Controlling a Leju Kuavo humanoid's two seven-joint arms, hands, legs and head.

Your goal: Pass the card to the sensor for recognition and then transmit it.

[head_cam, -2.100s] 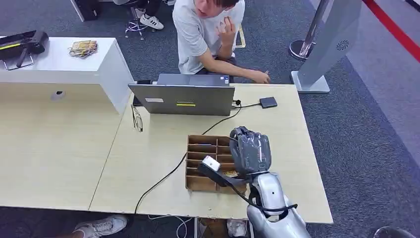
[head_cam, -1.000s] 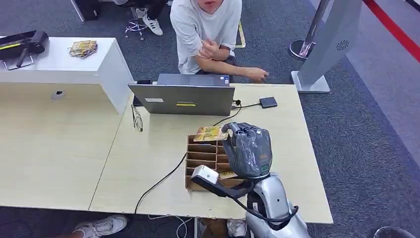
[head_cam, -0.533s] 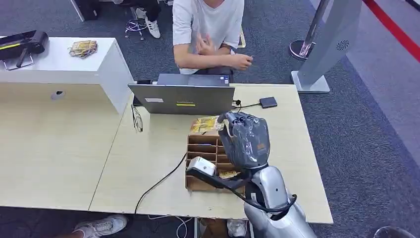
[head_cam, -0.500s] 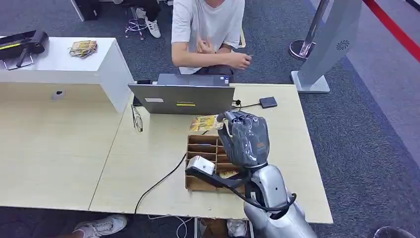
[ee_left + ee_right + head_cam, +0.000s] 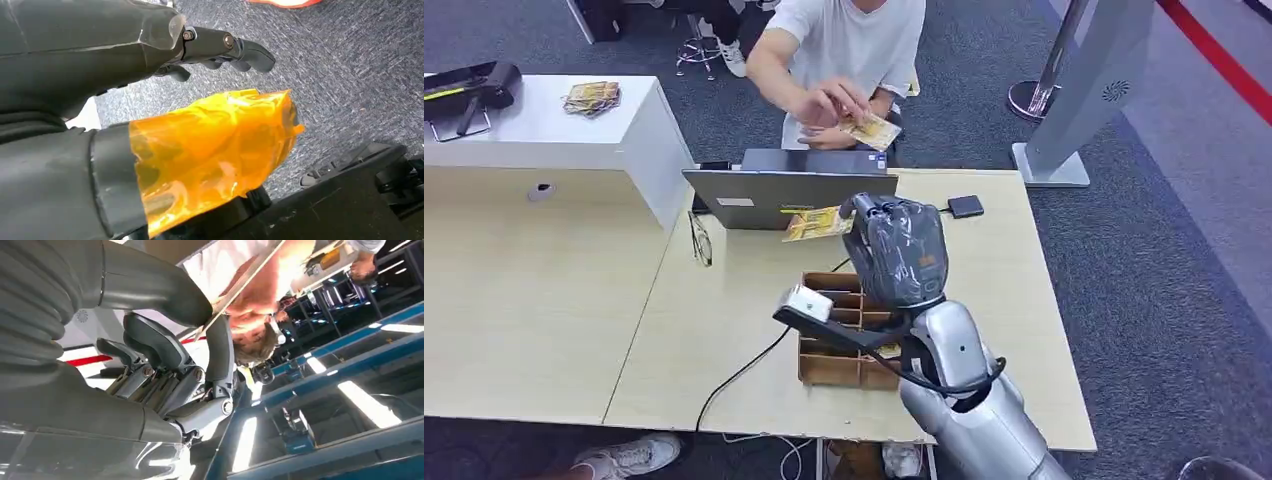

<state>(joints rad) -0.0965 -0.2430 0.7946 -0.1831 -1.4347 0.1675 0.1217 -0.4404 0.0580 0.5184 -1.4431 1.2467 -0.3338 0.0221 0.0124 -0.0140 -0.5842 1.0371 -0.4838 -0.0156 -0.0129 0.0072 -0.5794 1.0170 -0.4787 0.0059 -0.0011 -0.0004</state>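
The right hand [image 5: 894,250] pinches the card [image 5: 817,224], which juts sideways toward the laptop [image 5: 790,199].

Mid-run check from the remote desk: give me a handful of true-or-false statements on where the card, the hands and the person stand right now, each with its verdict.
1. The right hand holds a card up above the table. True.
2. The held card lies inside the wooden organizer. False: it is raised clear of the organizer, in front of the laptop.
3. The person behind the laptop holds another card. True.
4. The laptop is folded shut. False: it stands open, its lid facing the robot.
5. The left hand grips a card. False: its fingers are apart over the carpet, holding nothing.
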